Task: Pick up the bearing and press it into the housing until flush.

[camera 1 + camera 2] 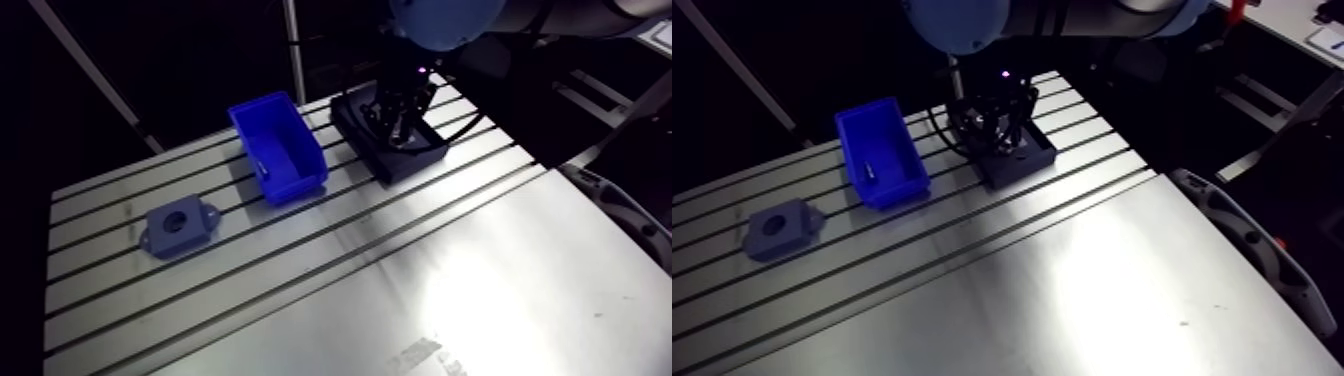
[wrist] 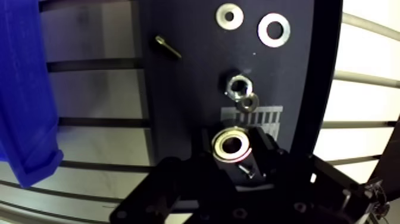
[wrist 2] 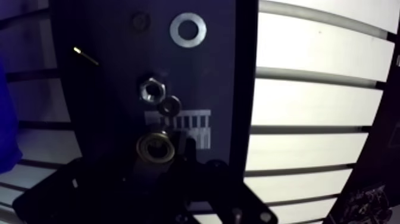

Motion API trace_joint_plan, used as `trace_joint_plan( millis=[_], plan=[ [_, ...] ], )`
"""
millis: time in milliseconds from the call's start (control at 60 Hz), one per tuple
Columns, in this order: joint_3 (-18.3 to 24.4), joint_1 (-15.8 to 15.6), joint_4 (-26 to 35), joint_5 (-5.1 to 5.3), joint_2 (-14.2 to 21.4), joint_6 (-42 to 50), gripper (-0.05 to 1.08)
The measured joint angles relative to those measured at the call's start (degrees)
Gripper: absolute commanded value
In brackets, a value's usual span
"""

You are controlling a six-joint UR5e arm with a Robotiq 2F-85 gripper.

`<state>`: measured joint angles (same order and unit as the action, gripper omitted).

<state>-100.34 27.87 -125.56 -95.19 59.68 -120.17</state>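
In the wrist view a brass-and-steel ring bearing [image 2: 232, 145] lies on the floor of the black tray [image 2: 190, 83]. My gripper [image 2: 233, 140] is down in the tray, its two dark fingers standing open around the bearing. In the arm view the gripper [image 1: 400, 125] hangs low inside that tray [image 1: 420, 160] at the table's far side. The grey-blue housing [image 1: 178, 226], a block with a round bore on top, sits alone on the slotted table far to the left, beyond the blue bin [image 1: 280, 145].
Ahead of the gripper in the tray lie a hex nut [image 2: 239, 86], a small washer [image 2: 248, 103], two larger washers [image 2: 230, 15] [image 2: 274, 29] and a screw [image 2: 168, 46]. The blue bin [image 1: 882, 150] holds a small metal part [image 1: 870, 168].
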Motion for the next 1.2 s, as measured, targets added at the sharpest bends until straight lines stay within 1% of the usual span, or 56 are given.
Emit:
trace_joint_plan(
  millis=[83,100,117,350,550,667,950,1067,1200],
  plan=[
    [0.1,0.0,0.0,0.0,0.0,0.0,0.59],
    [0.1,0.0,0.0,0.0,0.0,0.0,0.62],
    [0.1,0.0,0.0,0.0,0.0,0.0,0.63],
    [0.2,0.0,0.0,0.06,0.2,-0.1,0.67],
    [0.5,0.0,0.6,0.27,1.1,0.0,0.69],
    [0.6,0.0,2.1,0.33,2.7,0.3,0.7],
    [1.3,-0.2,7.4,0.5,7.9,1.3,0.72],
    [2.4,-1.0,10.0,0.63,9.6,2.6,0.72],
    [3.8,-2.8,12.8,0.75,10.7,4.9,0.72]
  ],
)
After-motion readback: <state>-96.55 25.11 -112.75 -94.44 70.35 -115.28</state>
